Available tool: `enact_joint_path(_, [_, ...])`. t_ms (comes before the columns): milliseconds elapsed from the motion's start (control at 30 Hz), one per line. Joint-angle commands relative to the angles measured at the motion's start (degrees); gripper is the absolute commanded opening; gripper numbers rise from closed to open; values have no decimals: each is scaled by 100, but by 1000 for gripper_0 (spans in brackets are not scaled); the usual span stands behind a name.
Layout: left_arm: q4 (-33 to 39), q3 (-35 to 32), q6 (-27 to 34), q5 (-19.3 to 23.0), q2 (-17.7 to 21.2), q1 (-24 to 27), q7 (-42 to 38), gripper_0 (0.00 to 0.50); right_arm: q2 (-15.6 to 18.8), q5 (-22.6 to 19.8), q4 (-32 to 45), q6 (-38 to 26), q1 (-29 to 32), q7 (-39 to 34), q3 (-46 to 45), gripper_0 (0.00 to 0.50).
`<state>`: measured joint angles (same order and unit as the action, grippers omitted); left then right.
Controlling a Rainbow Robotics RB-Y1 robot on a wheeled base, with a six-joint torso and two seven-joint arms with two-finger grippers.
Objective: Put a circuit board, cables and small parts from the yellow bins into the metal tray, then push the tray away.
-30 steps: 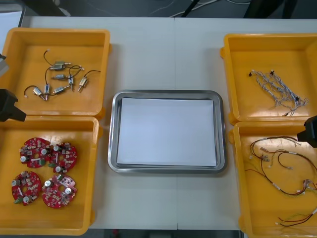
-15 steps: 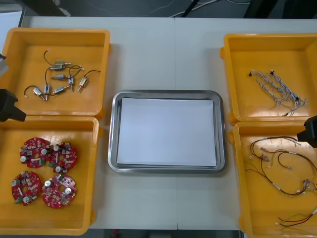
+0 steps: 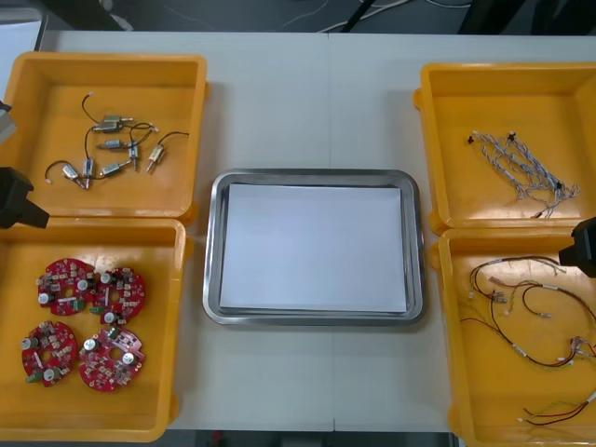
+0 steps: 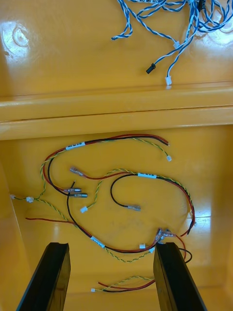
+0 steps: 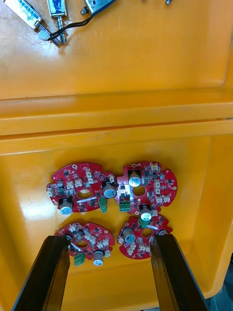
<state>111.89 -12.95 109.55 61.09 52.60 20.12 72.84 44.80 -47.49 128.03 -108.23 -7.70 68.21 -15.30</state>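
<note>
From above, the metal tray (image 3: pixel 315 176), white inside, sits mid-table (image 3: pixel 307 102) between the yellow bins (image 3: pixel 112 61). The left arm (image 3: pixel 17 198) hangs at the table's left edge and the right arm (image 3: pixel 582 246) at its right.

At the left wrist, the left jaws stand apart above four round red circuit boards (image 5: pixel 110 190). Small metal parts (image 5: pixel 57 8) lie in the bin beyond.

At the right wrist, the right jaws stand apart over red-and-yellow and black cables (image 4: pixel 110 189). Twisted blue and white cables (image 4: pixel 196 12) lie in the next bin.

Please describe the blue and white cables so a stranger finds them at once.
On the robot's right stand two yellow bins. The far bin holds the twisted blue and white cables; the near bin holds red, yellow and black cables.
</note>
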Motion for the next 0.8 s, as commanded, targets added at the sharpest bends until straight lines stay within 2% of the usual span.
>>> enact_joint_path(33, [25,47,45,-27,286,194,73,500,-24,29,65,30,14,70,36,500])
enact_joint_path(800, [25,47,45,-27,286,194,73,500,-24,29,65,30,14,70,36,500])
